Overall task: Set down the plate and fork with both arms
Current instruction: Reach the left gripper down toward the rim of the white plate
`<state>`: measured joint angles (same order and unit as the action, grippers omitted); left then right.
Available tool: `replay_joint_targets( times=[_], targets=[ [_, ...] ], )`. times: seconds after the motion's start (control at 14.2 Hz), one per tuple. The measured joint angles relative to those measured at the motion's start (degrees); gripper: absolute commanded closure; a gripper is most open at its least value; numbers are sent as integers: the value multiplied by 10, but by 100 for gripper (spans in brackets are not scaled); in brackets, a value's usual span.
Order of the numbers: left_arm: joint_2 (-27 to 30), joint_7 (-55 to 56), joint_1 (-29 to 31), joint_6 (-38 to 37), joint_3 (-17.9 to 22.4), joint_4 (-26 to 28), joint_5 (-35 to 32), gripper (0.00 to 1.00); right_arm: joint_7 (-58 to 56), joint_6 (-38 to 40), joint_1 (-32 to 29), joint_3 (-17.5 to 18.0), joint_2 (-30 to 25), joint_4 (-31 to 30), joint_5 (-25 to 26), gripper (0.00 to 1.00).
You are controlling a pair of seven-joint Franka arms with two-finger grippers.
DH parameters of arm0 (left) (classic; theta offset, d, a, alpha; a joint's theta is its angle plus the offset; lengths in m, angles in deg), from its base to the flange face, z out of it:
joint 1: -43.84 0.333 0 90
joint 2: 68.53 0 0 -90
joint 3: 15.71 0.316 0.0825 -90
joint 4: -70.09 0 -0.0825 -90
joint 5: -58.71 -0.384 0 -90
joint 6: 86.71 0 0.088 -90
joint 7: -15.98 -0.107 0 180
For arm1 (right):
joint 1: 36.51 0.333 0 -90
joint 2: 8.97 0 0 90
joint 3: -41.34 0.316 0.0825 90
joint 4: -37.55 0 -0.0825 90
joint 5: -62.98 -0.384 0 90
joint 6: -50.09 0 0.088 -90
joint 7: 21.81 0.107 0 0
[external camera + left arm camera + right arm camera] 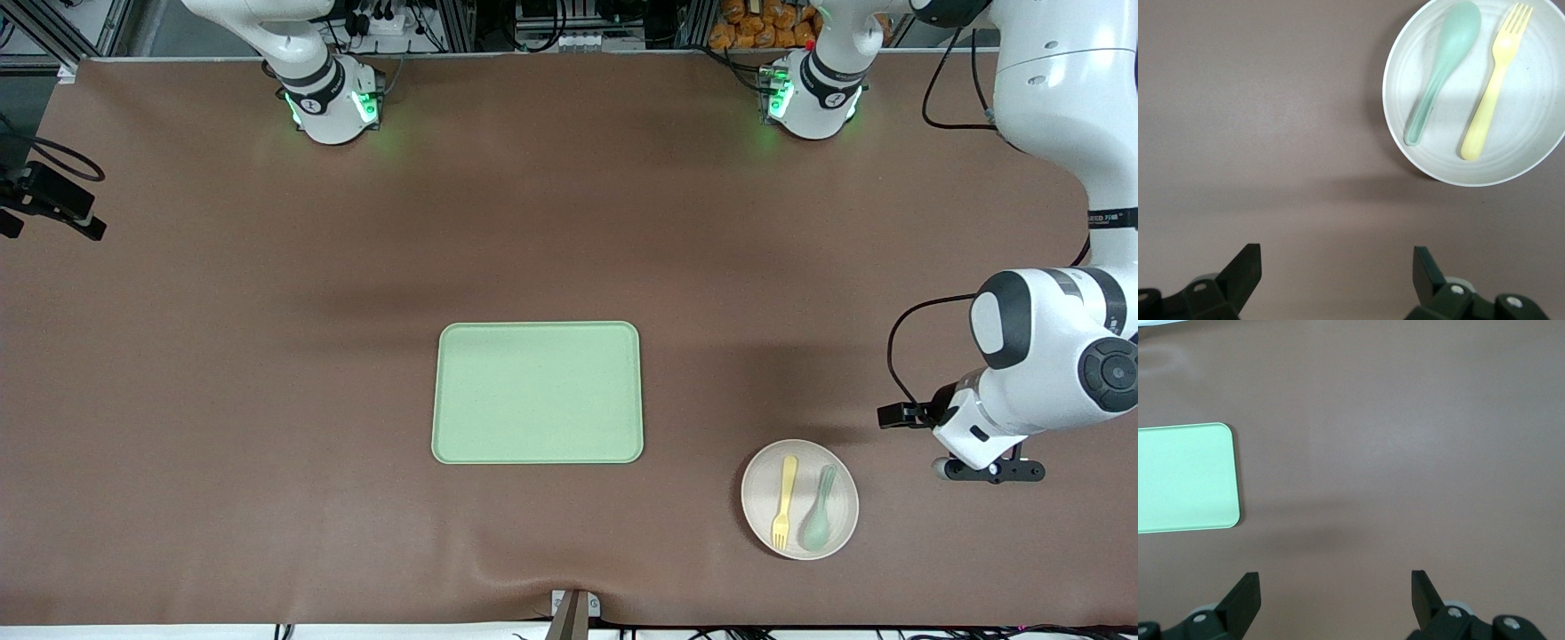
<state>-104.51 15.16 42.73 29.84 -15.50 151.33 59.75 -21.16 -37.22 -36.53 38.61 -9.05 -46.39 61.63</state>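
Observation:
The off-white plate (pixel 760 491) lies near the front camera toward the left arm's end. On it lie the pale yellow fork (pixel 784 500) and a pale green spoon (pixel 820 520), side by side. My left gripper (pixel 989 469) hangs open and empty over the bare table beside the plate. In the left wrist view the open gripper (pixel 1337 267) is apart from the plate (pixel 1531 113), fork (pixel 1491 87) and spoon (pixel 1441 67). My right gripper (pixel 1335 590) is open and empty over bare table; its black hand (pixel 53 209) shows at the right arm's end.
A rectangular pale green tray (pixel 538 393) lies empty mid-table, between the two grippers; its corner shows in the right wrist view (pixel 1185 477). The brown mat covers the table. Both green-lit bases stand farthest from the front camera.

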Motion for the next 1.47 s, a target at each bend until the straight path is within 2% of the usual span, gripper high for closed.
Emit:
replay_joint_targets(
  times=[0.42,0.91,1.47],
  targets=[
    [-8,1,2,18,0,-1,0,0,0,0,0,0,0,0,0,0],
    [-42,23,17,99,0,-1,1,0,0,0,0,0,0,0,0,0],
    [-88,124,13,230,-2,-1,2,0,0,0,0,0,0,0,0,0]
  ],
)
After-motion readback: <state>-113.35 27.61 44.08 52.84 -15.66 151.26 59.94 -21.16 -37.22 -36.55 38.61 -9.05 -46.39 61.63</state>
